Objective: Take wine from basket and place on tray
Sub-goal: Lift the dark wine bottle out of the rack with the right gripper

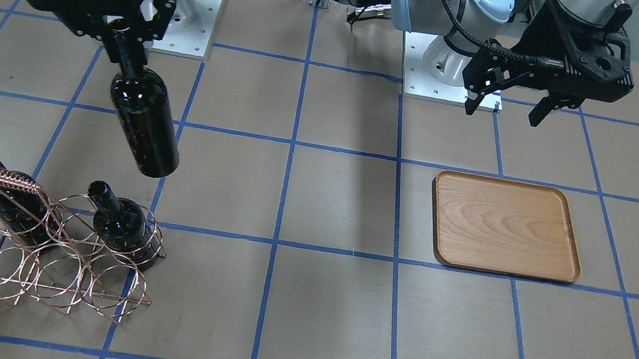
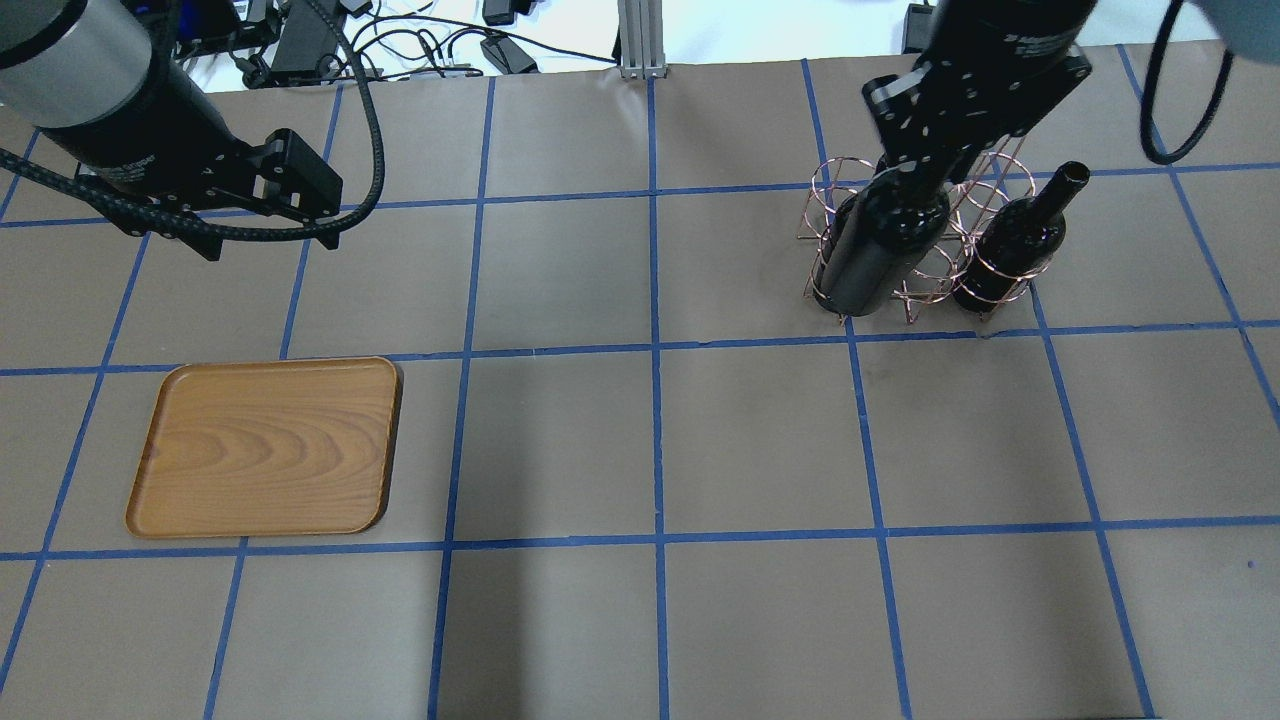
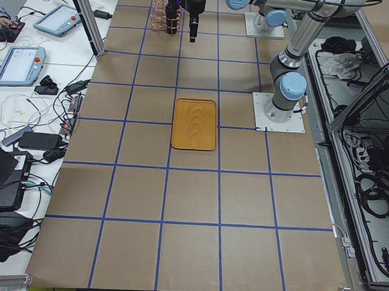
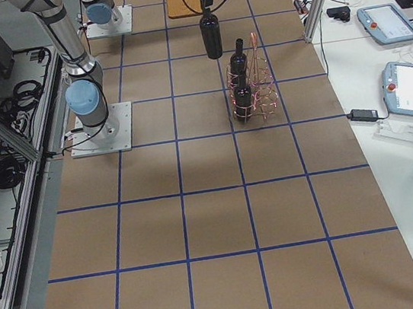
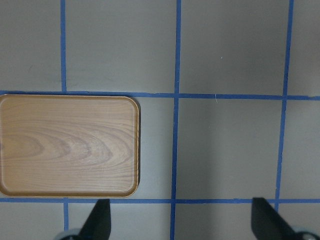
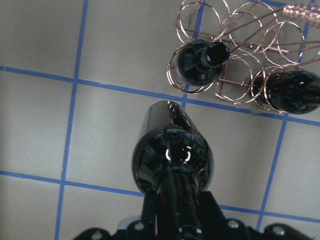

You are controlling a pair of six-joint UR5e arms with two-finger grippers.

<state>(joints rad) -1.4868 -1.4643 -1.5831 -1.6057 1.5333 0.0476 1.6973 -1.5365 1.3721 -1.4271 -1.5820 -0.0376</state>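
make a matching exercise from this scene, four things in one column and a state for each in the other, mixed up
Things:
1. lifted bottle
2. tray
3. left gripper
4. basket

States:
A. open, holding nothing
B. empty, nothing on it
C. hanging in the air, gripped at the neck by the right gripper
D. has two more bottles standing in it

Pairs: 1-C, 2-B, 3-A, 4-D
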